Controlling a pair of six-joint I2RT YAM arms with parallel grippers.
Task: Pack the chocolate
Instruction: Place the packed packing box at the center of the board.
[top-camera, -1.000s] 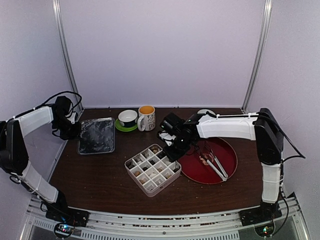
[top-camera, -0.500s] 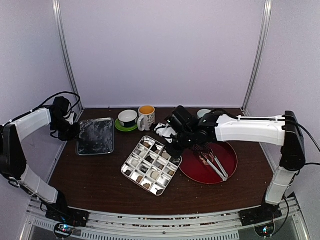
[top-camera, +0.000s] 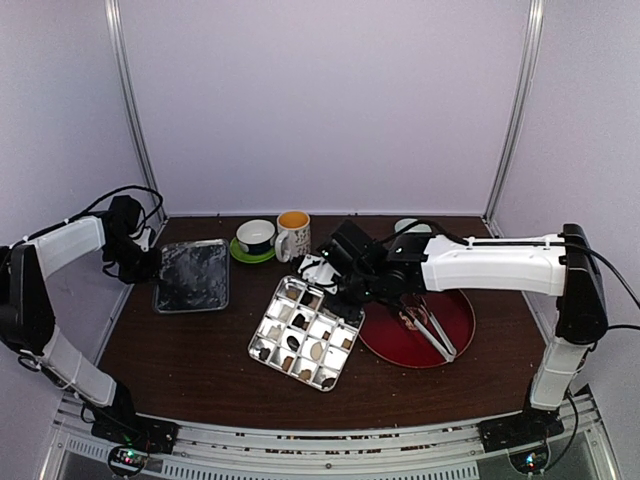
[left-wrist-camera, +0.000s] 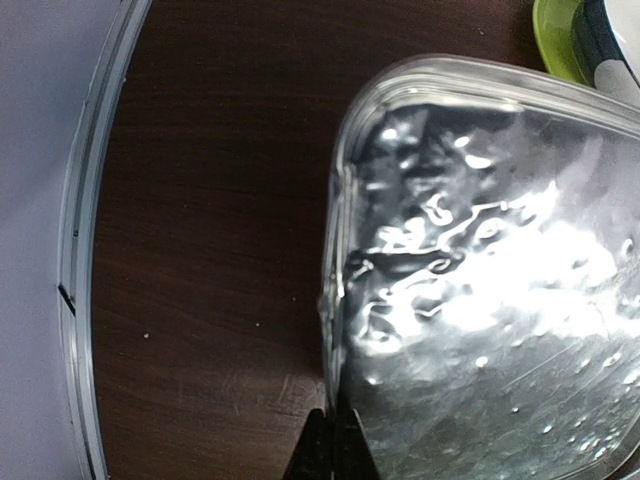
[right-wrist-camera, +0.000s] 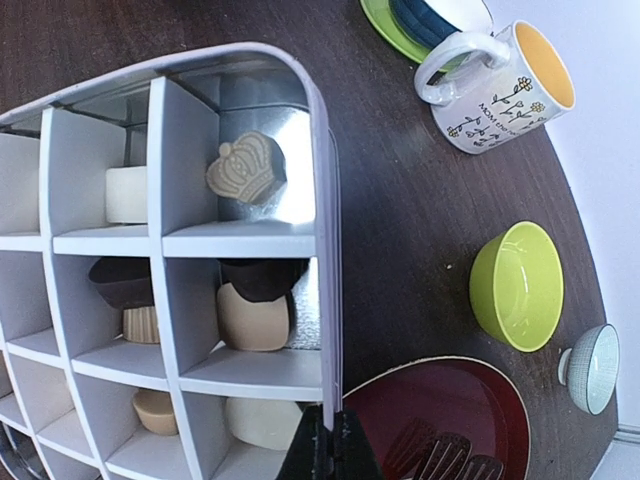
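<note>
Over the last second the right gripper (right-wrist-camera: 328, 448), pinched shut on the rim of the divided box (right-wrist-camera: 326, 220), has lifted its side of the box, so it is now tilted up beside the red plate (top-camera: 458, 300). The chocolate (right-wrist-camera: 247, 170) sits in the box's compartments, apparently undisturbed. The left gripper (left-wrist-camera: 330, 452) is clamped on the edge of the lid (left-wrist-camera: 480, 270), so closing the box looks like the next step.

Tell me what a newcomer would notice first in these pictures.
The white divided box sits tilted at the table's centre, its cells holding brown, dark and cream chocolates, with the right gripper shut on its rim. To its right, metal tongs lie on a round red plate; far left, the left gripper pinches a crinkled silver tray.
</note>
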